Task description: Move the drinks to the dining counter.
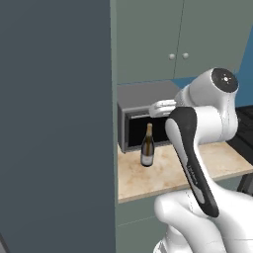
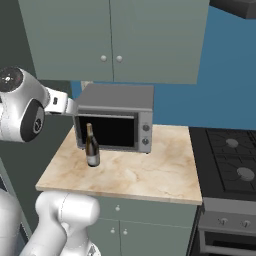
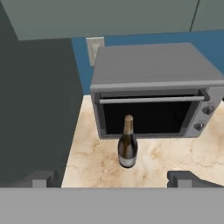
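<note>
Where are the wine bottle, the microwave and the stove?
wine bottle (image 3: 127, 151): hand view, on its dark belly above the label.
microwave (image 2: 111, 131): right base view, on its dark door glass.
stove (image 2: 235, 162): right base view, on its black top between burners.

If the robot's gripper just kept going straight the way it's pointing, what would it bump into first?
Probably the wine bottle. The open gripper looks down along its fingers at the bottle standing on the marble worktop, in front of the microwave. Depth is hard to judge, so it might pass just beside it.

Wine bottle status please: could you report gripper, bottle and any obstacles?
Gripper open, empty, above the worktop. Wine bottle upright in front of the microwave, untouched. Nothing between gripper and bottle.
</note>
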